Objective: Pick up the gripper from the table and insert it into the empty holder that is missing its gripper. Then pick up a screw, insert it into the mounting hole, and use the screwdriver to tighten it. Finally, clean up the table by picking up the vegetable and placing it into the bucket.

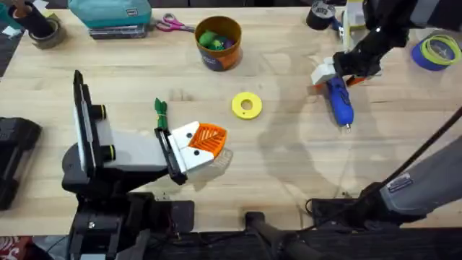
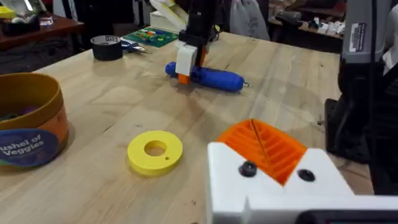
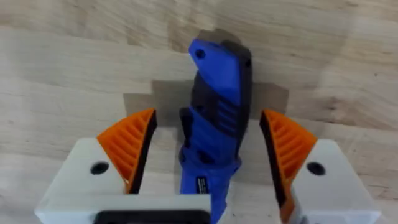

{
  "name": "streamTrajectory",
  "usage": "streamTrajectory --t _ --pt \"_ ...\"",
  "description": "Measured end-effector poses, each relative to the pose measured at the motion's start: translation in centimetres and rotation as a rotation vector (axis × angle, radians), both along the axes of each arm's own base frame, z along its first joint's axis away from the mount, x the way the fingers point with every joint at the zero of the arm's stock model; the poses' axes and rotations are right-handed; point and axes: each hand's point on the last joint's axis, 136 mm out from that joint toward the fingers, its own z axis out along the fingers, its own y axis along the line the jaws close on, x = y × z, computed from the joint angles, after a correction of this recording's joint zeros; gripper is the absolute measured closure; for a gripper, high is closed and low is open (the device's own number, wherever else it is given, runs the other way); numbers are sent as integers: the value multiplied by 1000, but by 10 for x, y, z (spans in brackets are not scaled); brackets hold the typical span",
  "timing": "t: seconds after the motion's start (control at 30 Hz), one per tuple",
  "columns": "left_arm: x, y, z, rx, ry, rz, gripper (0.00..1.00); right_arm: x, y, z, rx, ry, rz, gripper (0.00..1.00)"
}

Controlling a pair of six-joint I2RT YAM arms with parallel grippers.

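The blue screwdriver (image 1: 339, 101) (image 2: 211, 78) (image 3: 214, 124) lies on the table at the right. My right gripper (image 1: 333, 74) (image 3: 208, 118) stands open astride its thick end, with a gap on each side of it. My left gripper (image 1: 216, 144) (image 2: 261, 140) is shut near the table's middle, its two orange wedges pressed together with nothing between them. A dark screw head (image 2: 247, 168) sits in each of its white blocks. A green vegetable (image 1: 160, 114) lies beside the left arm. The bucket (image 1: 218, 42) (image 2: 28, 124) stands at the back. The orange gripper piece is already fitted in its holder, on my left gripper.
A yellow ring disc (image 1: 247, 105) (image 2: 155, 149) lies between the two grippers. Along the back edge are scissors (image 1: 172, 24), a teal case (image 1: 112, 14) and black tape rolls (image 1: 320, 14). A blue tape roll (image 1: 437, 52) sits far right.
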Motion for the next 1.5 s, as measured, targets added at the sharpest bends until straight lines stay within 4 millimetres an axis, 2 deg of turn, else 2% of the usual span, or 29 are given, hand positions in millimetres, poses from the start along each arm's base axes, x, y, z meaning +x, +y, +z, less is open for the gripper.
streamTrajectory --t 0.77,0.83,0.93,1.03,1.07,1.5 --pt "0 0 0 0 0 0 997 -2 -5 -13 -30 18 4 22" --pt "0 0 0 0 0 0 997 -1 -6 -13 -40 16 6 129" --pt "0 0 0 0 0 0 997 0 -9 -13 -52 11 4 496" --pt "0 0 0 0 0 0 997 0 -11 -14 -53 12 3 931" --pt "0 0 0 0 0 0 997 -1 -11 -15 -52 19 0 975" --pt "0 0 0 0 0 0 997 0 -9 -12 -47 21 2 977"
